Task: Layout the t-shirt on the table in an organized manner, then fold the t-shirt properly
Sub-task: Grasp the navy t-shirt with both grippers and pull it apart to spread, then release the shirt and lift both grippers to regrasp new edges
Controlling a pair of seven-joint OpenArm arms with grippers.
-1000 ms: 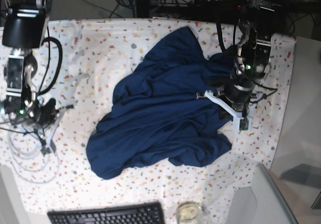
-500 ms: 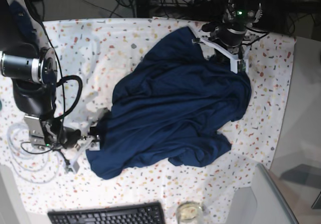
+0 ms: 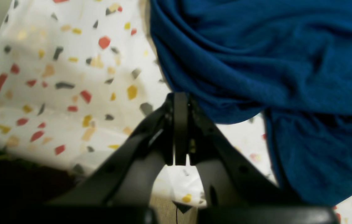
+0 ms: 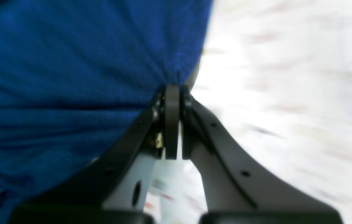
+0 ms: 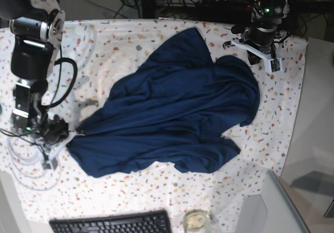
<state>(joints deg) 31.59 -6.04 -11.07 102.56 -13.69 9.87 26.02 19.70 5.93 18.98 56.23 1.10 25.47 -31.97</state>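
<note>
Right gripper point(image 4: 172, 93) clenched on t-shirt point(image 5: 172, 115) edge, lower left; left gripper point(image 3: 180, 99) clenched empty, upper right. Risk: thin pinch slipping under pull.

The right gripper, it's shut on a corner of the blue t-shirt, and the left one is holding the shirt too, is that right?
Not quite. The left gripper is shut but empty, beside the t-shirt, as the left wrist view shows. The right gripper is indeed shut on the shirt's edge.

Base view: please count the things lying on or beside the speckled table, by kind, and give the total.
T-shirt: 1
Keyboard: 1
Small round dish: 1
Loose white cable coil: 1
Total: 4
</note>
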